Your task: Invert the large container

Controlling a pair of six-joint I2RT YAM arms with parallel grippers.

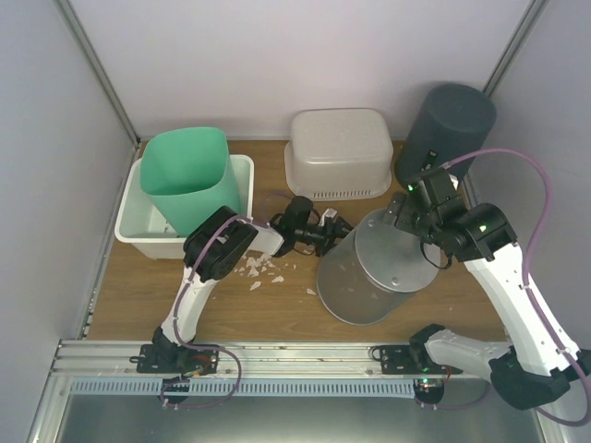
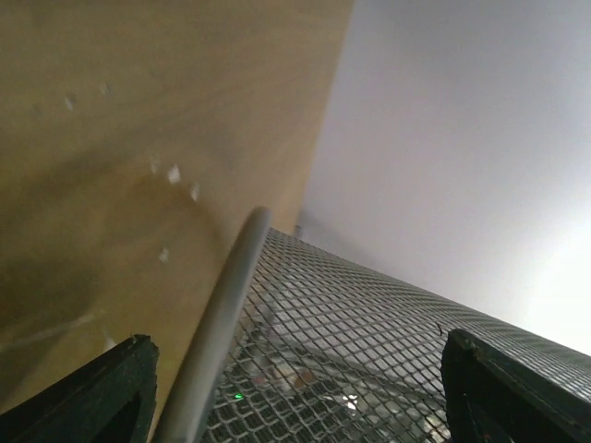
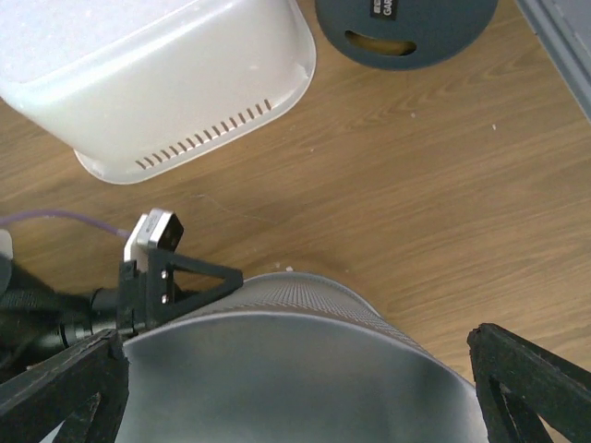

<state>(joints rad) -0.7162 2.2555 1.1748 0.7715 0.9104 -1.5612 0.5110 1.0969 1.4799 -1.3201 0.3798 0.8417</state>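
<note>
mesh bin (image 1: 369, 277) noted mid-surface (image 1: 138, 295), solid base up, mouth down or nearly so; seating not clear. left claw (image 1: 329, 229) is spread beside its wall, right claw (image 1: 399, 214) spread at the base edge, nothing pinched. both are best drawn straight off, wall not nudged. counted: one mesh bin, one green bin (image 1: 189, 180), one tray (image 1: 138, 231), one tub (image 1: 340, 152), one dark can (image 1: 448, 125).

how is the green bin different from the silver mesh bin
The green bin is smooth plastic; the silver mesh bin is metal mesh with a solid base. The green bin stands mouth up inside the white tub; the silver mesh bin is tipped on the table, base facing up. The green bin's mouth looks squarish; the silver mesh bin is round. Both taper toward the base.
</note>
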